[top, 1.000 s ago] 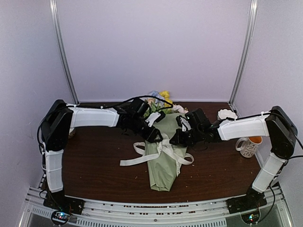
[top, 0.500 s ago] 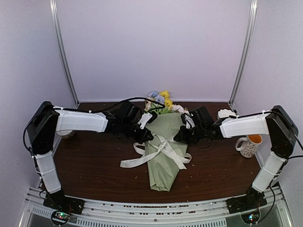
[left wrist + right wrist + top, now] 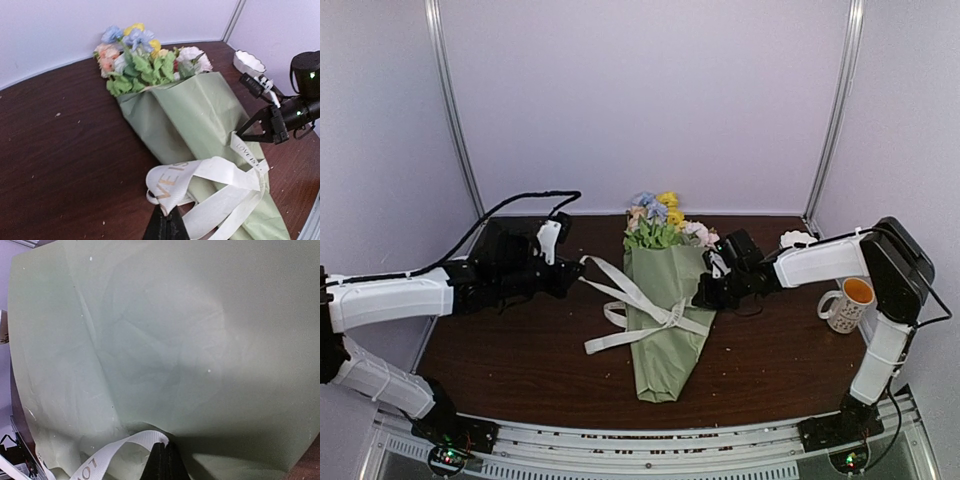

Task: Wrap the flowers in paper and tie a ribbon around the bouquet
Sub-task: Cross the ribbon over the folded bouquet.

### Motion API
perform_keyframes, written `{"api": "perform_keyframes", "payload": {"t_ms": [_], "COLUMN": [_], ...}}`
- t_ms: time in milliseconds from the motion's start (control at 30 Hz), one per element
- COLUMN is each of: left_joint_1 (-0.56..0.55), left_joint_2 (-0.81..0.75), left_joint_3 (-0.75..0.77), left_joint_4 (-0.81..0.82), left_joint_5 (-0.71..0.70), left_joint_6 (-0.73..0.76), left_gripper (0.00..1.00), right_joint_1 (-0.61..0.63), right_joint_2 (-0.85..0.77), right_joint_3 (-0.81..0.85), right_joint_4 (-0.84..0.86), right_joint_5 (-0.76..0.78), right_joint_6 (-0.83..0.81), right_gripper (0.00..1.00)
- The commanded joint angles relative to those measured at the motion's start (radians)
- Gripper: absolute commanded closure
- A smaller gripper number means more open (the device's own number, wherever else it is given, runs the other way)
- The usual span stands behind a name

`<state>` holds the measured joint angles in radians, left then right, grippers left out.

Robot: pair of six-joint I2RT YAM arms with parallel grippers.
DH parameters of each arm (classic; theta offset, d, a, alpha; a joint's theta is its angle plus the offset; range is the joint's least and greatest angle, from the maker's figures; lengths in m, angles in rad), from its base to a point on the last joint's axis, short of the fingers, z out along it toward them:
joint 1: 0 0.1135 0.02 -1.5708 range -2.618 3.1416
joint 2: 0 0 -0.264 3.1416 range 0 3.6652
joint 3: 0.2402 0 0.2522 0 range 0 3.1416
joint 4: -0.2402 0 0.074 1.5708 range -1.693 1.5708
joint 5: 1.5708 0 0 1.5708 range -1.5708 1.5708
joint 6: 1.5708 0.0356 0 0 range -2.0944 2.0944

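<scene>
The bouquet (image 3: 665, 320) lies in the middle of the bench (image 3: 520, 350), its flowers (image 3: 658, 222) toward the back wall and the narrow end of the green paper (image 3: 670, 275) toward the near edge. A cream ribbon (image 3: 640, 305) crosses the wrap about halfway down. The left fingers (image 3: 572, 277) are closed on one strand of it, which runs from them across open bench to the bouquet; the left wrist view shows the lettered ribbon (image 3: 215, 175) pinched between the dark tips (image 3: 165, 229). The right fingers (image 3: 703, 298) sit against the bouquet's right side, closed on another strand (image 3: 115, 450) just over the paper (image 3: 175, 340). A mug (image 3: 848, 305) and a white dish (image 3: 798, 241) stand at the right.
</scene>
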<state>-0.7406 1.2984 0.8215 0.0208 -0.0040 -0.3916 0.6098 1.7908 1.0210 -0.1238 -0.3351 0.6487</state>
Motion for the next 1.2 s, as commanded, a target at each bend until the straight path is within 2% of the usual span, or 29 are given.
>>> {"api": "perform_keyframes", "payload": {"t_ms": [0, 100, 267, 400, 600, 633, 667, 767, 833, 867, 933, 1033, 1100, 1167], "left_joint_1": [0.012, 0.042, 0.141, 0.202, 0.205, 0.204, 0.207, 0.235, 0.246, 0.247, 0.246, 0.211, 0.14, 0.048], "left_joint_2": [-0.101, -0.154, -0.207, -0.208, -0.159, -0.148, -0.139, -0.131, -0.146, -0.161, -0.186, -0.227, -0.248, -0.243], "left_joint_3": [-0.108, -0.155, -0.242, -0.313, -0.388, -0.394, -0.401, -0.424, -0.424, -0.414, -0.389, -0.351, -0.306, -0.248], "left_joint_4": [-0.029, -0.126, -0.218, -0.198, -0.112, -0.102, -0.097, -0.08, -0.068, -0.062, -0.018, 0.1, 0.13, 0.125], "left_joint_5": [-0.182, -0.228, -0.225, -0.165, -0.069, -0.063, -0.062, -0.062, -0.071, -0.076, -0.06, 0.024, 0.061, 0.087], "left_joint_6": [-0.111, -0.184, -0.303, -0.391, -0.485, -0.497, -0.508, -0.551, -0.561, -0.538, -0.453, -0.281, -0.126, 0.041], "left_gripper": [1.0, 1.0, 1.0, 1.0, 0.88, 0.84, 0.74, 0.37, 0.28, 0.26, 0.28, 0.47, 0.55, 0.56], "right_joint_1": [-0.006, -0.005, -0.005, -0.005, -0.006, -0.005, -0.005, -0.005, -0.005, -0.005, -0.006, -0.011, -0.017, -0.026], "right_joint_2": [0.031, 0.035, 0.041, 0.042, 0.04, 0.034, 0.031, 0.014, -0.006, -0.017, -0.031, -0.036, -0.029, -0.012], "right_joint_3": [0.045, 0.055, 0.09, 0.095, 0.111, 0.121, 0.134, 0.182, 0.212, 0.228, 0.261, 0.322, 0.361, 0.395], "right_joint_4": [-0.017, -0.021, -0.061, -0.07, -0.092, -0.105, -0.119, -0.17, -0.192, -0.2, -0.221, -0.256, -0.276, -0.288], "right_joint_5": [0.009, 0.005, 0.014, 0.018, 0.018, 0.018, 0.019, 0.028, 0.032, 0.035, 0.045, 0.062, 0.066, 0.072], "right_joint_6": [-0.02, -0.017, -0.032, -0.033, -0.039, -0.044, -0.048, -0.069, -0.079, -0.083, -0.094, -0.11, -0.116, -0.122], "right_gripper": [1.0, 1.0, 1.0, 1.0, 1.0, 1.0, 1.0, 1.0, 1.0, 1.0, 1.0, 1.0, 1.0, 1.0]}}
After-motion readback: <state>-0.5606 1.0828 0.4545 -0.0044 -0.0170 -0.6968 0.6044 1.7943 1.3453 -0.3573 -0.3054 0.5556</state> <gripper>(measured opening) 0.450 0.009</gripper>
